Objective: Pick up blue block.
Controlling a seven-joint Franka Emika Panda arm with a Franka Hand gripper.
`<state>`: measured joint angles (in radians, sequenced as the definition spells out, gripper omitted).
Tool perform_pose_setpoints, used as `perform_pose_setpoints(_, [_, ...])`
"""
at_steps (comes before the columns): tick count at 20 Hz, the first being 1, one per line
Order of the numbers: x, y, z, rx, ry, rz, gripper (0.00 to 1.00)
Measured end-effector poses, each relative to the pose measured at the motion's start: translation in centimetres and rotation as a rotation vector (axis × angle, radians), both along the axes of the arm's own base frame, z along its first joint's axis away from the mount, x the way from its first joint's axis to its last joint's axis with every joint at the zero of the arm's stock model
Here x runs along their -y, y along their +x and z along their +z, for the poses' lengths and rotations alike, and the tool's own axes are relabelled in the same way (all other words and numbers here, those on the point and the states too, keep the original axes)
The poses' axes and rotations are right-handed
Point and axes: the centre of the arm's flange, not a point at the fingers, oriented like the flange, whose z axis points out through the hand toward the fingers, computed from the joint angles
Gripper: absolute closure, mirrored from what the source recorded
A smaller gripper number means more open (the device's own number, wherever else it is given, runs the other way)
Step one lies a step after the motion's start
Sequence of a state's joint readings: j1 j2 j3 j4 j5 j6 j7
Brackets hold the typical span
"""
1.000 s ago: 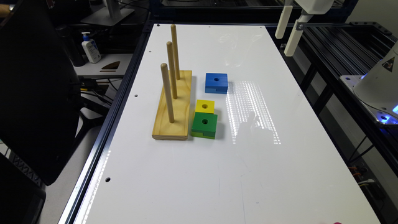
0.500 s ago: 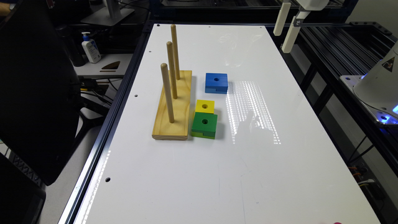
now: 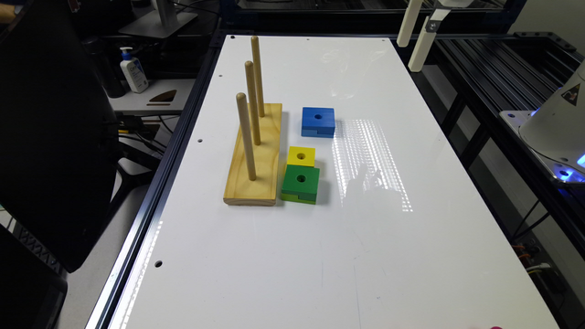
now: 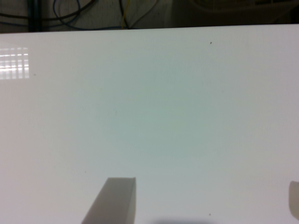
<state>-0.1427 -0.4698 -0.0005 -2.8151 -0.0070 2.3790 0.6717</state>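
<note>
Three blocks lying beside peg board [image 3: 253, 160] | blue block [image 3: 318, 121] resting flat, just beyond yellow block [image 3: 301, 156] from green block [image 3: 300, 183], apart, free for grasping | gripper [image 3: 416, 34] hovering high, well apart from peg board, fingers [image 4: 114, 200] spread, carrying nothing | approach not yet begun.

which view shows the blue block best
The exterior view: the blue block lies flat in full sight on the white table, centre hole visible, beyond the yellow block. The wrist view offers bare tabletop and the open gripper, no block.
</note>
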Motion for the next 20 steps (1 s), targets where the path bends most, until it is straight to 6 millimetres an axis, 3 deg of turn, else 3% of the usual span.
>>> perform_pose_setpoints(9, [2.3,3.4,-0.8,0.005,-0.002,0.002,0.0])
perform_pose_setpoints(20, [2.7,5.7,-0.8,0.005,-0.003,0.003,0.0])
